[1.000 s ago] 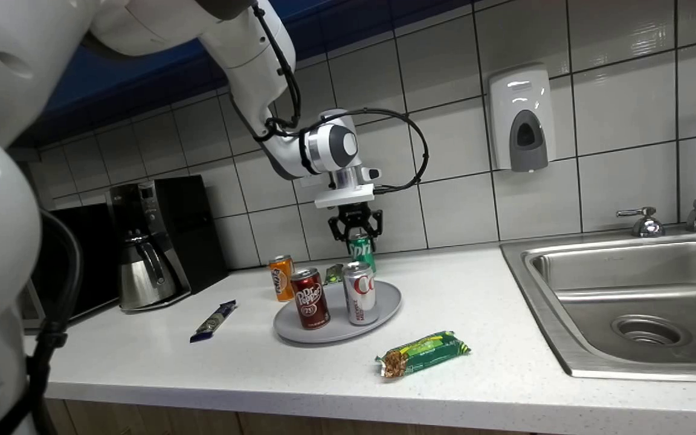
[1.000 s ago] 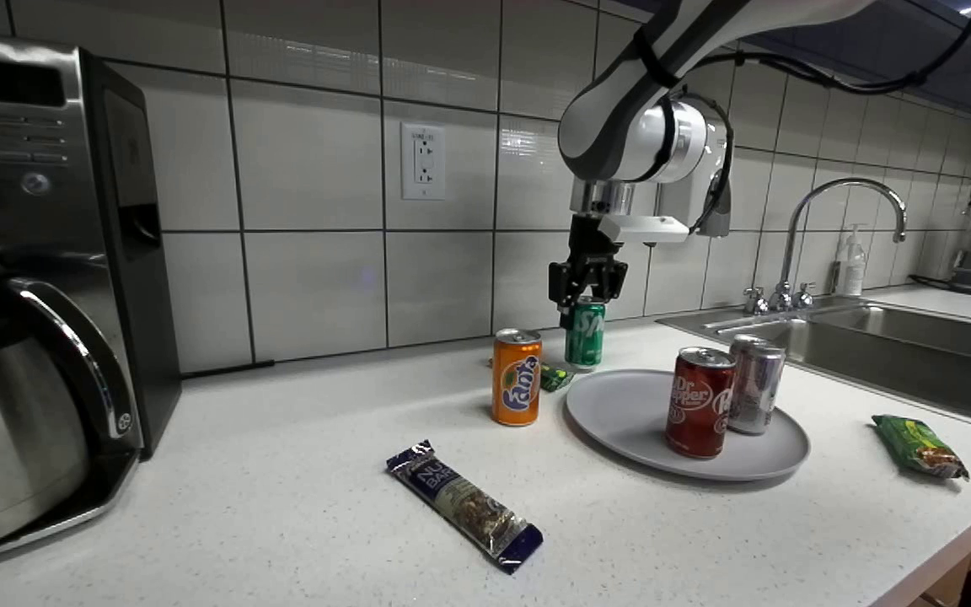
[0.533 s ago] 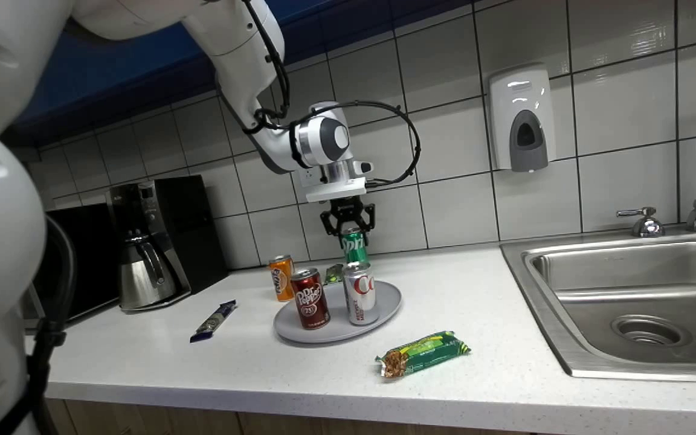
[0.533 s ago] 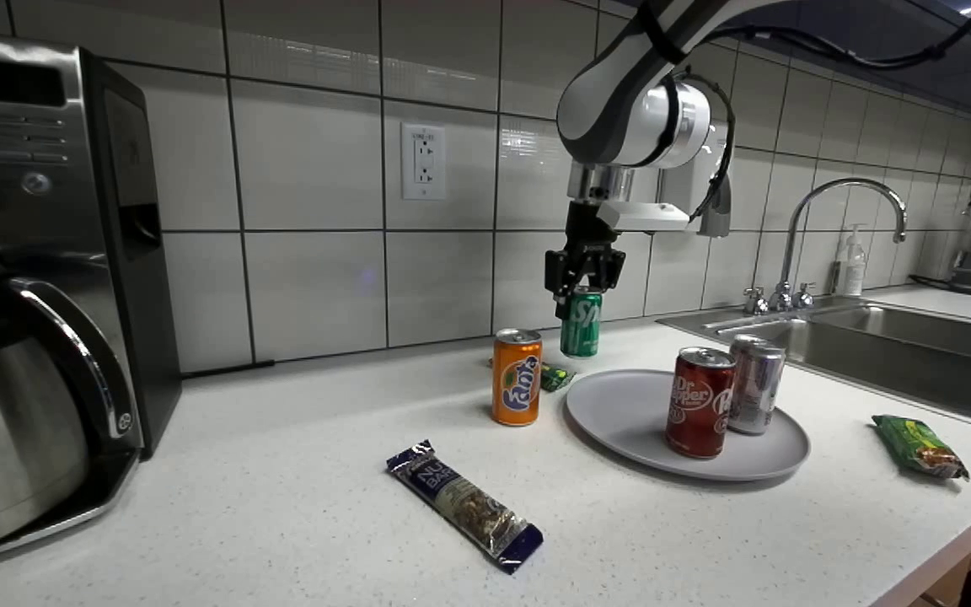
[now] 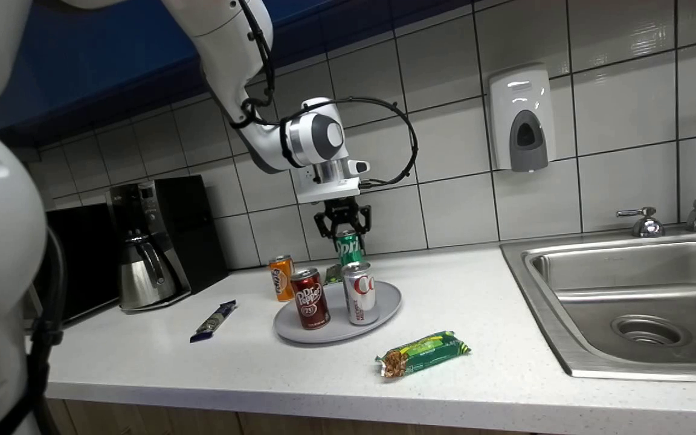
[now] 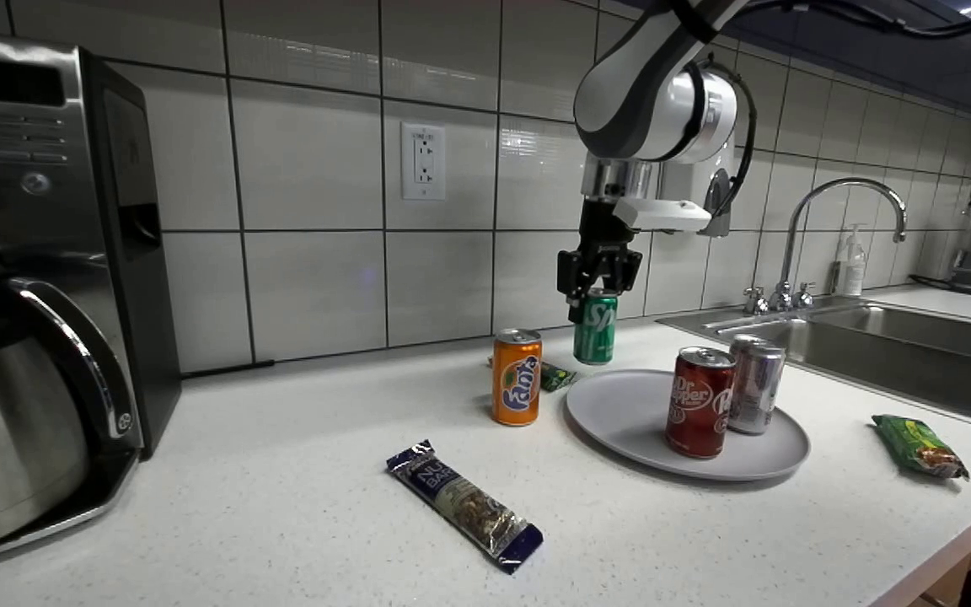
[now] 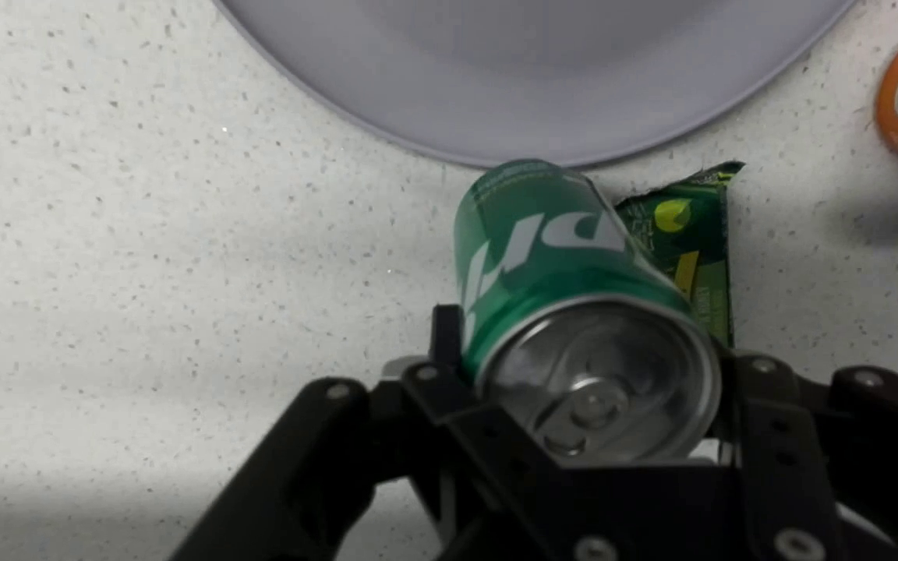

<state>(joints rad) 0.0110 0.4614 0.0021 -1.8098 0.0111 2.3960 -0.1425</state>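
My gripper (image 5: 348, 241) is shut on a green Sprite can (image 6: 596, 330), gripping it near the top from above. The can is roughly upright and appears slightly above the counter, by the wall side of a grey plate (image 5: 333, 336). In the wrist view the gripper (image 7: 589, 347) has a finger on each side of the can (image 7: 542, 234), and the can's far end overlaps the plate's rim (image 7: 387, 128). A dark red Dr Pepper can (image 6: 699, 405) and a silver Coke can (image 5: 360, 296) stand on the plate. A green wrapped bar (image 7: 687, 234) lies partly hidden behind the Sprite can.
An orange Fanta can (image 6: 517, 379) stands beside the plate. A blue-ended nut bar (image 6: 464, 506) and another green wrapped bar (image 5: 423, 354) lie on the counter. A coffee maker (image 5: 167, 235) stands at one end, a sink (image 5: 541, 302) at the other. A tiled wall runs behind.
My gripper has lifted the Sprite can slightly off the counter and carried it a short way, leftward in one exterior view and toward the plate. Other objects have not moved.
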